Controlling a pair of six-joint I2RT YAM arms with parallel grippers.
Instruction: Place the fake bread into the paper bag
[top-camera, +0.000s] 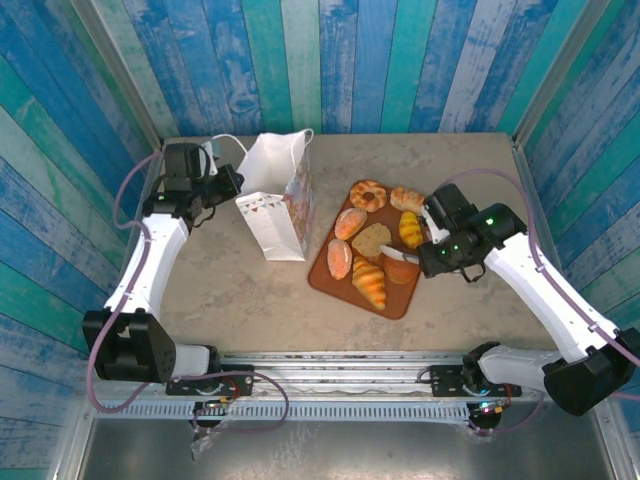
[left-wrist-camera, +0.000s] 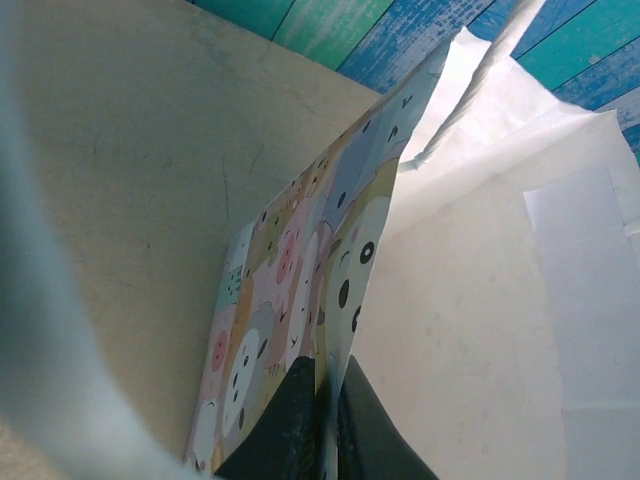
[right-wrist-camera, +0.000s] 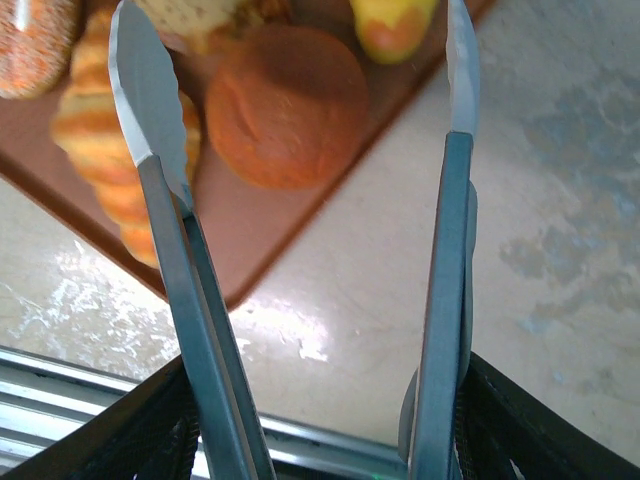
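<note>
Top external view: the white paper bag (top-camera: 272, 215) stands upright and open on the pale, mottled surface (top-camera: 220, 290), just left of centre. The left hand (top-camera: 232, 190) is at its left wall. To the right, the fake bread (top-camera: 350, 223) lies on a flat brown tray (top-camera: 398, 303): a sugared ring pastry (top-camera: 368, 195), a toast slice (top-camera: 372, 240), a ridged croissant (top-camera: 369, 282) and a round bun (top-camera: 401, 269) among them. The right hand (top-camera: 428, 254) hangs at the tray's right edge, carrying metal tongs (top-camera: 398, 259) that point over the bun.

Left wrist view: the left hand (left-wrist-camera: 325, 440) is pressed together, its dark fingers (left-wrist-camera: 290, 425) pinching the bag's (left-wrist-camera: 470, 330) thin paper edge. The outside has a pastel cartoon-animal print, the inside is plain matte white, and a twisted cord handle (left-wrist-camera: 470, 95) loops at the top.

Right wrist view: the right hand (right-wrist-camera: 325, 430) grips the smooth steel tongs (right-wrist-camera: 150, 110) from outside, with the blades spread wide. Between them are the tray's (right-wrist-camera: 250, 230) near corner and the dull orange bun (right-wrist-camera: 285, 105); the glossy croissant (right-wrist-camera: 95, 135) is behind and left of the left blade.
</note>
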